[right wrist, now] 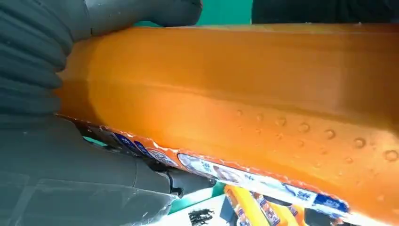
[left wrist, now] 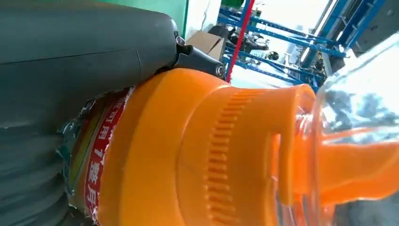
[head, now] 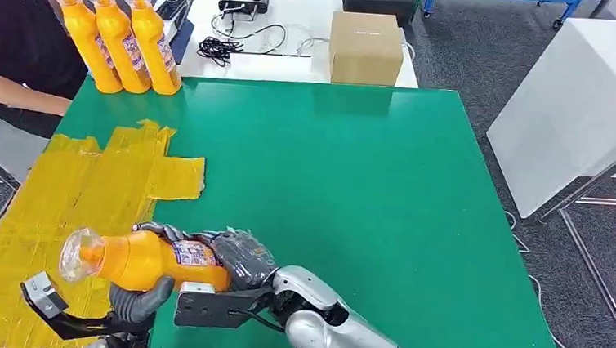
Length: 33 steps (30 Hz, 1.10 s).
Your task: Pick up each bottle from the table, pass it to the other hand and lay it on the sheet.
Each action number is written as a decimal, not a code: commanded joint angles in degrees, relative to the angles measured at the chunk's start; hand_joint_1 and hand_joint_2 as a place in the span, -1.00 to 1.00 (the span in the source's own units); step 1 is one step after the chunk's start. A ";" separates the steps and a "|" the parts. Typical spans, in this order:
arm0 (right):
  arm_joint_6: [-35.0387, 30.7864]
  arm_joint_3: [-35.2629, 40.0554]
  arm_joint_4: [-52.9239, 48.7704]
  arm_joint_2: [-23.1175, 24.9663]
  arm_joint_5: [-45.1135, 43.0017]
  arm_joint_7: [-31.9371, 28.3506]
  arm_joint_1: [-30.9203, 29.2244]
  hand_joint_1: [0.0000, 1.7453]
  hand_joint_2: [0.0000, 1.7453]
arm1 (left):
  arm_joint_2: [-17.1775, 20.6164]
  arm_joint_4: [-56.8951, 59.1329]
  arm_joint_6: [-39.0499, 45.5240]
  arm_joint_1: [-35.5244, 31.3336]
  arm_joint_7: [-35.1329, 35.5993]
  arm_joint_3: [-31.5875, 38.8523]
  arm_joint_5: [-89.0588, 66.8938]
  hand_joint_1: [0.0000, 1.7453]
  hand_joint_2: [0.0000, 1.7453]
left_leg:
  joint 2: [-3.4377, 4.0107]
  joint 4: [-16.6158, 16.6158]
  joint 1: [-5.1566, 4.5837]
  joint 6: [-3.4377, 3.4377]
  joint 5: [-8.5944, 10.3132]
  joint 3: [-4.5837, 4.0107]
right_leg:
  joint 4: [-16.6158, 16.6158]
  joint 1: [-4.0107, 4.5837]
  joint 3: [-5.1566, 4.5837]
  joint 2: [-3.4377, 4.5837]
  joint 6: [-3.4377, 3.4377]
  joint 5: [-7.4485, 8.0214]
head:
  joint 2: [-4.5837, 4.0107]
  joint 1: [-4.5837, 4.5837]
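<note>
The right hand (head: 237,259) gripped the orange bottle (head: 147,259) sideways over the yellow sheet (head: 82,199) while the left hand (head: 138,303) apparently cupped it beneath, so an early release could drop it.

four orange bottles (head: 139,259) (three upright (head: 122,40)), one cardboard box (head: 365,48)

Orange bottle (head: 139,259) sideways above yellow sheet (head: 82,191); three bottles (head: 119,40) upright
</note>
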 commanded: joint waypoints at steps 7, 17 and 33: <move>-9.19 -9.60 -14.46 -6.84 0.32 -5.89 12.50 -1.00 -1.00 | 7.46 6.98 46.76 -7.77 8.08 2.41 -65.25 1.00 1.00 | -0.10 -0.12 0.03 -0.09 0.02 0.12 | -0.12 0.03 0.16 -0.12 -0.03 -0.01 | 0.00 -0.04; -7.46 -9.23 -13.97 -5.74 0.18 -5.65 11.52 -1.00 -1.00 | 13.24 16.17 46.38 -12.42 22.87 -2.33 -91.95 1.00 1.00 | -0.10 -0.09 0.04 -0.08 0.03 0.06 | -0.08 0.01 0.07 -0.15 -0.03 -0.03 | 0.00 0.00; -6.19 -8.98 -13.71 -5.25 -0.10 -5.20 11.04 -1.00 -1.00 | 15.02 22.84 41.73 -15.26 27.83 -5.31 -96.13 -1.00 -1.00 | -0.06 -0.06 0.02 -0.07 0.03 0.01 | -0.04 0.00 0.00 -0.10 -0.03 -0.02 | 0.00 0.00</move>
